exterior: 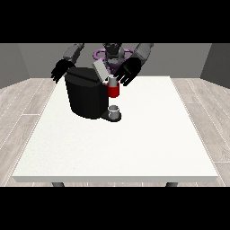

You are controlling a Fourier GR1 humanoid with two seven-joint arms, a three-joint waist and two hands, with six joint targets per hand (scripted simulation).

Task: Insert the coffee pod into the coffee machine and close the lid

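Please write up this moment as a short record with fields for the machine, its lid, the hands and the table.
machine: black coffee machine on the white table, towards the view's left
lid: grey lid raised and tilted
at machine: red thing above a small grey cup
hand at view's right: fingers spread, beside the lid
hand at view's left: fingers spread, behind the machine

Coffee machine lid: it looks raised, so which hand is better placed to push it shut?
Left, probably. That hand, at the view's right, hangs beside the raised lid above a red thing at the machine. The other hand sits beyond the coffee machine.
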